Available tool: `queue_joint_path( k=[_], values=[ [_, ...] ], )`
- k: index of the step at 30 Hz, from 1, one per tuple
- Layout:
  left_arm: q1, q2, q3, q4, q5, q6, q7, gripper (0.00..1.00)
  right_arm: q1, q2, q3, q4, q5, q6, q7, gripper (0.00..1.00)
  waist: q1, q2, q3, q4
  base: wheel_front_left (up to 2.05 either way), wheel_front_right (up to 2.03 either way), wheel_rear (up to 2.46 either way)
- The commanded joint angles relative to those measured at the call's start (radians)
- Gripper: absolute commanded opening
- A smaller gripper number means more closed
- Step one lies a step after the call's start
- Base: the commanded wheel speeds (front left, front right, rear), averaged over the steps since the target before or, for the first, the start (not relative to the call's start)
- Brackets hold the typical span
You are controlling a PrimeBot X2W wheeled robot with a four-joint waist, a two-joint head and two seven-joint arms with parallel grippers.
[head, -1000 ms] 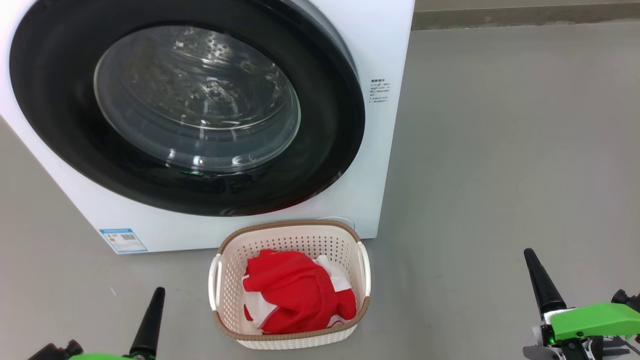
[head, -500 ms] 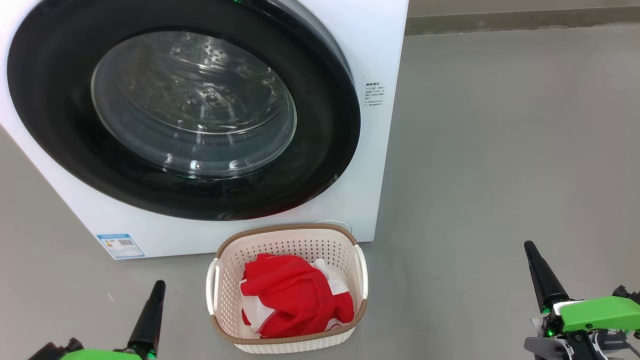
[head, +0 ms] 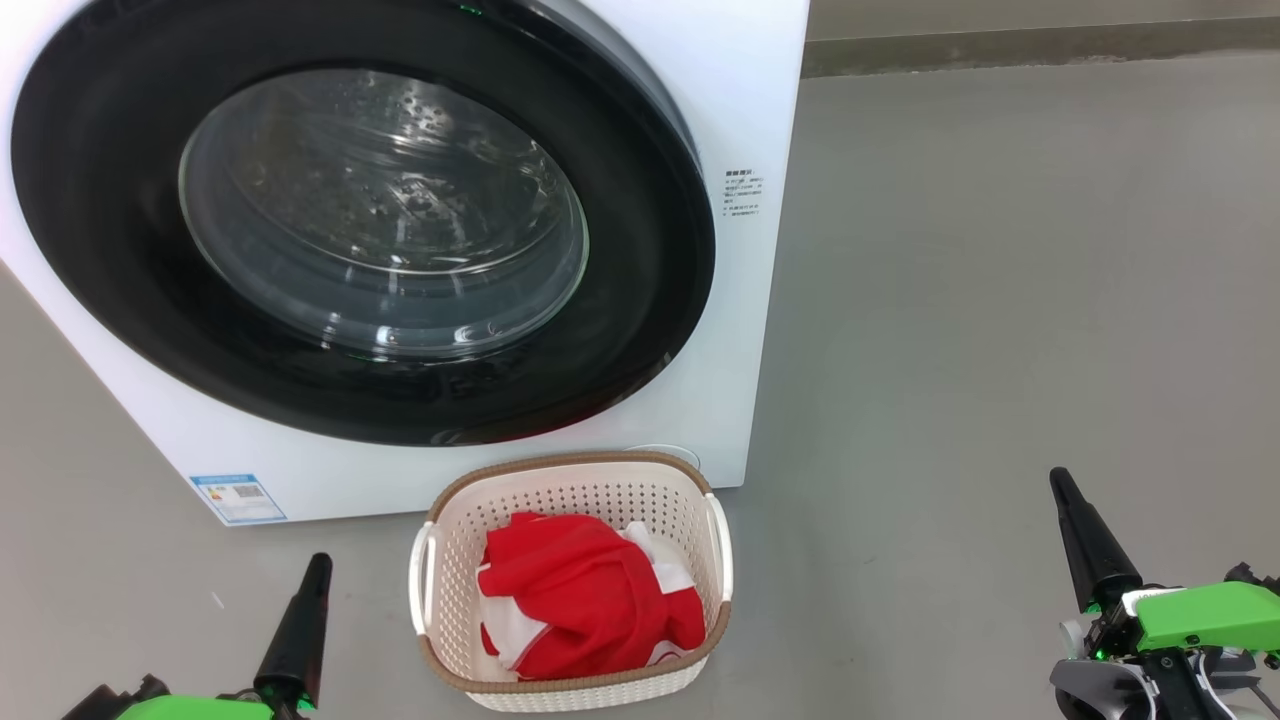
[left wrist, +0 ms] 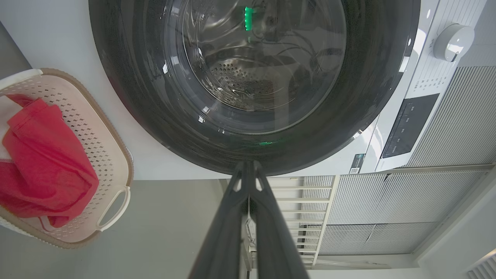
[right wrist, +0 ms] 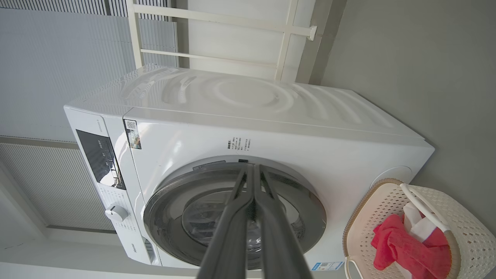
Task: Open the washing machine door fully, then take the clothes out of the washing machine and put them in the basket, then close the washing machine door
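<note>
The white washing machine fills the upper left of the head view. Its black-rimmed door lies flat against the front, with the steel drum showing through the glass. Just in front stands the cream basket, and the red and white clothes lie inside it. My left gripper is shut and holds nothing, low on the left beside the basket. My right gripper is also shut and holds nothing, far to the right over bare floor. The left wrist view has the door beyond the shut gripper.
Grey floor spreads to the right of the machine up to a wall base at the back. The control panel and round knob sit at the machine's top. White slatted panels and a white rack stand behind the machine.
The head camera has shifted a little, so the machine and basket sit slightly lower and further left. Both gripper tips stand slightly higher in the picture. Door and clothes are unchanged.
</note>
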Motion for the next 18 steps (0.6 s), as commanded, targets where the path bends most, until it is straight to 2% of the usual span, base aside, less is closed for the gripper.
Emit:
queue_joint_path(
  k=[1,18],
  values=[
    [-0.041,0.009,0.038,-0.028,-0.011,-0.007,0.009,0.00,-0.044,-0.015,0.017,-0.029,0.003,0.001,0.006,0.00,0.0000,0.0000,0.000,0.000,0.00,0.00,0.00],
    [-0.041,0.008,0.040,-0.027,-0.009,-0.007,0.011,0.00,-0.045,-0.012,0.014,-0.029,0.000,0.001,0.009,0.00,0.0000,0.0000,0.000,0.000,0.00,0.00,0.00]
  ],
)
